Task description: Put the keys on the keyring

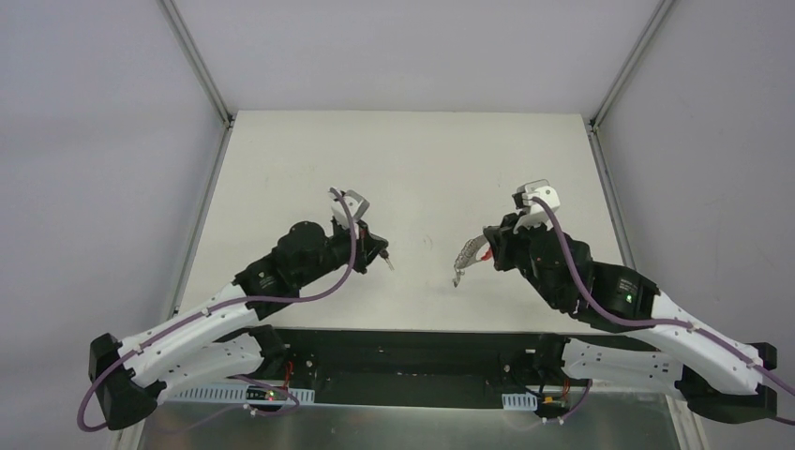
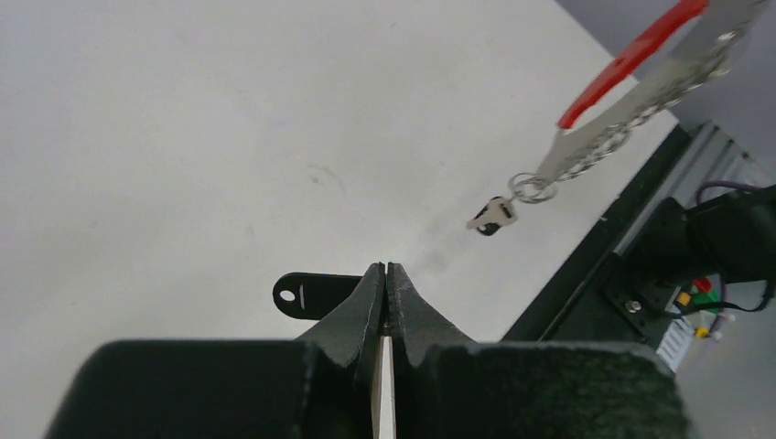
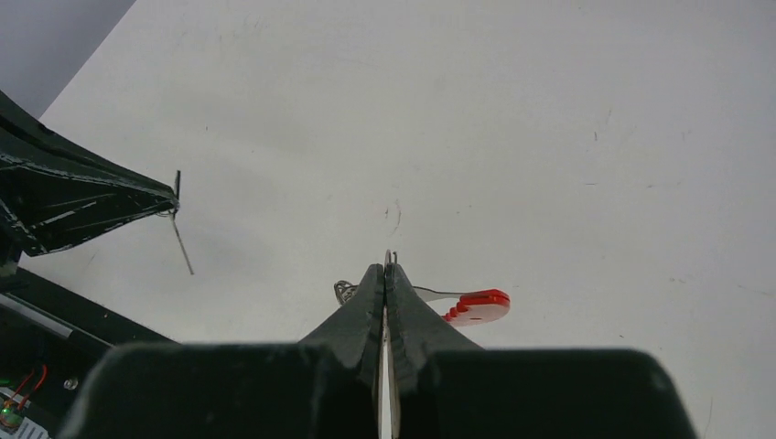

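My left gripper [image 1: 380, 251] is shut on a tiny key [image 1: 387, 263]. In the left wrist view its black head with a hole [image 2: 307, 294] sticks out left of the closed fingertips [image 2: 386, 270]. My right gripper [image 1: 487, 251] is shut on the keyring [image 1: 465, 257], which hangs from it above the table. A thin wire loop [image 3: 389, 260] pokes out at its tips, with the red tag [image 3: 476, 307] to the right and more loops [image 3: 345, 291] to the left. The left wrist view shows the keyring's red tag [image 2: 631, 59], its chain and its bottom loop [image 2: 531, 187], where a second small key [image 2: 492, 215] hangs.
The white table [image 1: 412, 169] stretches behind both grippers, which face each other about a hand's width apart. The black base rail [image 1: 412, 356] runs along the near edge. Grey walls stand at the left and right sides. The right wrist view shows the left gripper [image 3: 82, 197] at its left edge.
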Action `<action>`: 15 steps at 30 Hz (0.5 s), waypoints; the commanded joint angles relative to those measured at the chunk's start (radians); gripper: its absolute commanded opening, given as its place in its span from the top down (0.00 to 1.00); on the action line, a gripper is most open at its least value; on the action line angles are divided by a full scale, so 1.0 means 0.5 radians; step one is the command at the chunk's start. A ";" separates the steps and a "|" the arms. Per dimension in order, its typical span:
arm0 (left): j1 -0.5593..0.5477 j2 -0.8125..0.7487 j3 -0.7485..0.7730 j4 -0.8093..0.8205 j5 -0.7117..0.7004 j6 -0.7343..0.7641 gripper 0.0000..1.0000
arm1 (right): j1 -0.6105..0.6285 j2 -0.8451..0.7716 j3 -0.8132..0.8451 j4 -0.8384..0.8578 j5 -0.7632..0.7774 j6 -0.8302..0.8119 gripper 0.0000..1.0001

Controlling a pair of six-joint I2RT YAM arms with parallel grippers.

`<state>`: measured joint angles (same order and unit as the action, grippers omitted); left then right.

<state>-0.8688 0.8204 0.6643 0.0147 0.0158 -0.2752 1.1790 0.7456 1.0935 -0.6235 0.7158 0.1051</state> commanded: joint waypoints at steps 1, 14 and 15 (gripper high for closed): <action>-0.382 0.418 0.231 0.071 -0.252 0.218 1.00 | 0.003 0.066 0.062 0.135 -0.102 -0.062 1.00; 0.406 0.207 0.084 0.243 0.345 -0.245 1.00 | 0.002 0.078 0.027 0.171 -0.029 -0.051 1.00; 0.230 0.202 0.107 0.278 0.341 -0.103 1.00 | 0.003 0.087 0.021 0.178 -0.021 -0.043 1.00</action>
<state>-0.8963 0.9981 0.7284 0.0467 -0.0284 -0.3004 1.1790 0.7975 1.0939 -0.6128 0.6987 0.0921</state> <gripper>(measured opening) 0.001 0.006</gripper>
